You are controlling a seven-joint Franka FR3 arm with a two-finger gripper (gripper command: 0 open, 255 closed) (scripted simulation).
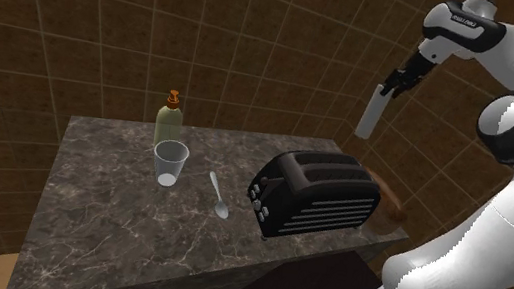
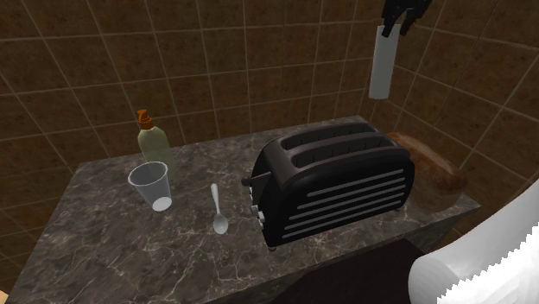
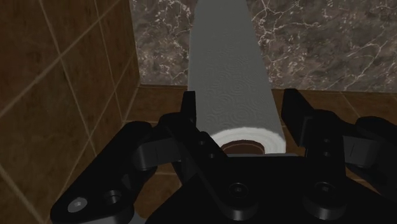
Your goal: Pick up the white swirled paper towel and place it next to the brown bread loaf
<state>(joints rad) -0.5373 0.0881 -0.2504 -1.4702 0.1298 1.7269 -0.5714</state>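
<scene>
A white paper towel roll [image 1: 372, 110] with a faint swirl pattern hangs upright in the air, high above the far end of the dark marble counter [image 1: 114, 222]. My gripper [image 1: 397, 82] is shut on its upper end. In the wrist view the roll [image 3: 232, 70] runs out from between the two black fingers [image 3: 189, 109], its brown core showing. The brown bread loaf [image 1: 391, 207] lies on the counter behind the black toaster [image 1: 314, 194], below the roll. In the second exterior view the roll [image 2: 381, 62] hangs under the gripper [image 2: 399, 22], above the loaf [image 2: 434, 168].
The toaster [image 2: 332, 177] stands between the loaf and the rest of the counter. A spoon [image 1: 219, 194], a clear cup [image 1: 170, 163] and a soap bottle [image 1: 170, 118] sit towards the shoulder view's left. Brown tiled walls close in behind the counter.
</scene>
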